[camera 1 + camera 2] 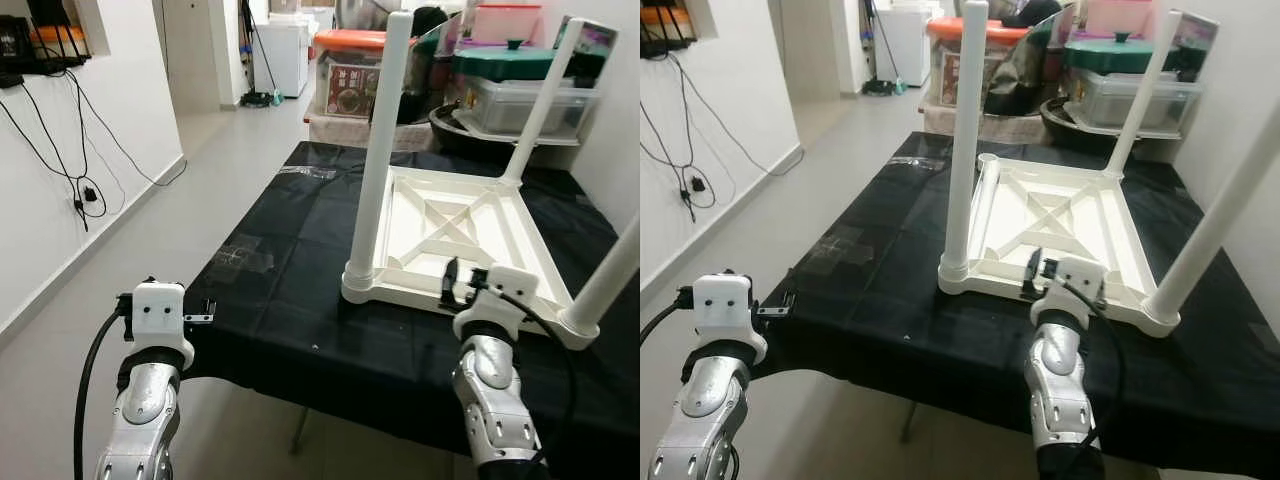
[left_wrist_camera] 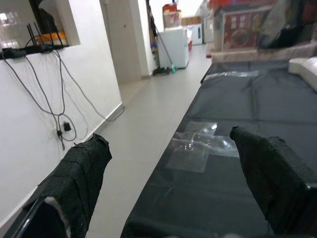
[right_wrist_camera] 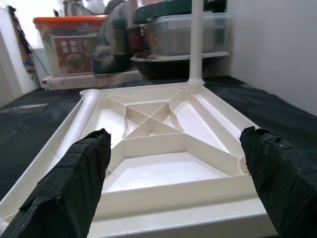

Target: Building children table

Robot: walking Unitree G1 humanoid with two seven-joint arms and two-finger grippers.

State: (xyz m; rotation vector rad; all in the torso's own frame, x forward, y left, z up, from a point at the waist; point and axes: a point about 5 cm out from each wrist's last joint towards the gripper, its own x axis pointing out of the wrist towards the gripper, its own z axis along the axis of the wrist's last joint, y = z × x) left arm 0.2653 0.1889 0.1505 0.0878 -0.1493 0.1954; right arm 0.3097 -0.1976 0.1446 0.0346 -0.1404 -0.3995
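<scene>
**Upside-down white table on the black-covered bench**

Left eye view: The white table top [image 1: 455, 235] lies upside down on the black cloth [image 1: 290, 250] of the bench. Three white legs stand upright in its corners: the near left leg [image 1: 378, 150], the far leg [image 1: 540, 100] and the near right leg [image 1: 610, 275]. The right gripper [image 1: 462, 285] sits at the table top's near edge. The left gripper [image 1: 200, 312] is at the near left corner of the cloth.

Right eye view: A fourth leg [image 1: 978, 205] lies loose inside the frame along its left side. Storage boxes [image 1: 1140, 85] stand behind the bench.

Left wrist view: The left fingers [image 2: 81, 171] are spread wide with nothing between them. Clear tape [image 2: 200, 146] is stuck to the cloth ahead.

Right wrist view: The right fingers [image 3: 74, 178] are spread wide on either side of the table top's near rim, gripping nothing.
</scene>
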